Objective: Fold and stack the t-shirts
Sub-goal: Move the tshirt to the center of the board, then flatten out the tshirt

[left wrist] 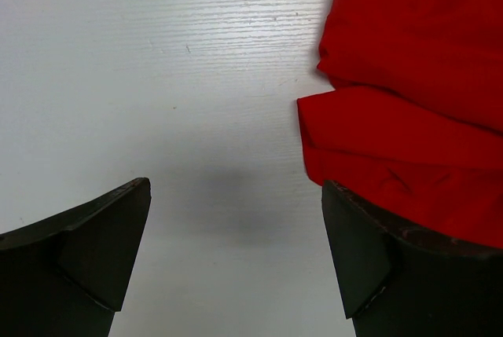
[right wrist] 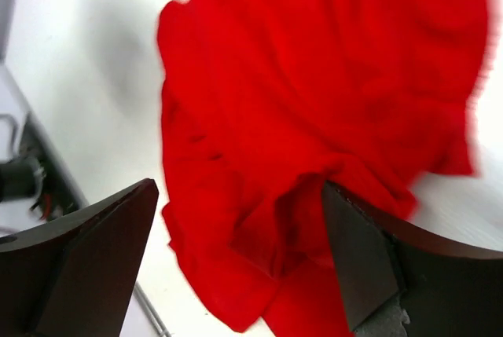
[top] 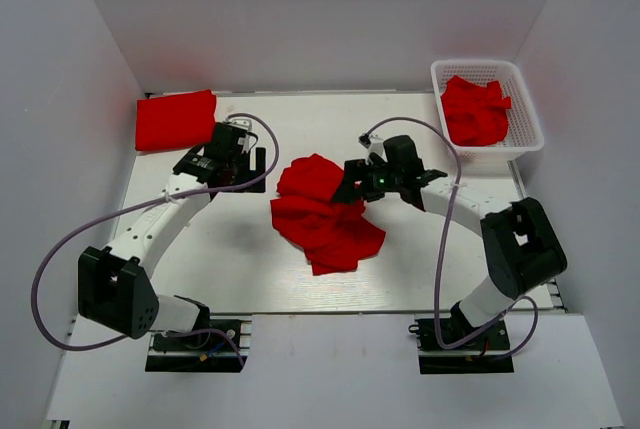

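A crumpled red t-shirt (top: 322, 211) lies in a heap at the table's middle. My right gripper (top: 352, 185) hangs open over its right upper edge. In the right wrist view the jaws (right wrist: 236, 195) stand wide apart with the rumpled cloth (right wrist: 314, 78) below and between them, not pinched. A folded red t-shirt (top: 175, 119) lies at the far left corner. My left gripper (top: 252, 161) is open and empty between that shirt and the heap. In the left wrist view (left wrist: 236, 195) bare table lies between the fingers and layered red cloth (left wrist: 416, 93) sits at the right.
A white mesh basket (top: 525, 99) at the far right holds more red t-shirts (top: 474, 109). White walls enclose the table (top: 300, 129) on the left, back and right. Purple cables loop from both arms.
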Robot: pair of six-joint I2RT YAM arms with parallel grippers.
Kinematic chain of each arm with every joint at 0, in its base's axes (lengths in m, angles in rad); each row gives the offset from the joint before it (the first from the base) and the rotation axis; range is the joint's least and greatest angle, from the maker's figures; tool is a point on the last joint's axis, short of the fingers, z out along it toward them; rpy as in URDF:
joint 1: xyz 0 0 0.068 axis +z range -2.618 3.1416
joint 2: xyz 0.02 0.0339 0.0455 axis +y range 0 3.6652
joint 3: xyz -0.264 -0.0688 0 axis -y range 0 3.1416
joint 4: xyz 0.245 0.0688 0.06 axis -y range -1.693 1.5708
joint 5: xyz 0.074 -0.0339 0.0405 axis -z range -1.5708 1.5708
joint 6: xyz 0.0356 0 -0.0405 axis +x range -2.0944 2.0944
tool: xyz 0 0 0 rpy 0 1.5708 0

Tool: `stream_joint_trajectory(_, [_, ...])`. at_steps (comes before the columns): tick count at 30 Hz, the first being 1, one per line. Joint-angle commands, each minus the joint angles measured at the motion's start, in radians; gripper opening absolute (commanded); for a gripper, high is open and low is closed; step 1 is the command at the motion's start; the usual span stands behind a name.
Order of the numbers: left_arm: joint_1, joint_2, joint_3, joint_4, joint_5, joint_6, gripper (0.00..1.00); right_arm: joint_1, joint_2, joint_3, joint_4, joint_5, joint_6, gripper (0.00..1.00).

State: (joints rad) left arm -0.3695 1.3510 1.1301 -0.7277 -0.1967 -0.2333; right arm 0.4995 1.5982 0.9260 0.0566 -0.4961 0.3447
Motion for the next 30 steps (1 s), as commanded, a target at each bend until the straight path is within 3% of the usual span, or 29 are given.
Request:
stream_joint_trajectory(1, [-0.005,-0.001,0.051,-0.022,0.025,-0.001,1.0,-0.001,-0.104,0.072,-0.14,0.236,-0.035,0.9])
stream_joint_trajectory(3, [-0.005,0.01,0.051,-0.033,0.037,-0.001,1.0,-0.001,-0.167,0.111,-0.205,0.432,-0.035,0.9])
stream_joint_trajectory(6, [-0.005,0.019,0.062,-0.045,0.062,-0.012,1.0,-0.006,-0.256,0.111,-0.273,0.608,-0.036,0.9])
stream_joint_trajectory(12, [-0.016,0.019,0.099,-0.099,0.079,-0.08,1.0,-0.006,-0.404,0.065,-0.34,0.778,-0.03,0.9])
stream_joint_trajectory(25, [-0.016,-0.03,-0.024,-0.062,0.109,-0.11,1.0,-0.009,-0.484,0.014,-0.445,0.775,0.031,0.9])
stream_joint_trajectory(30, [-0.025,0.02,-0.066,-0.018,0.15,-0.129,1.0,-0.009,-0.485,-0.047,-0.454,0.696,0.088,0.9])
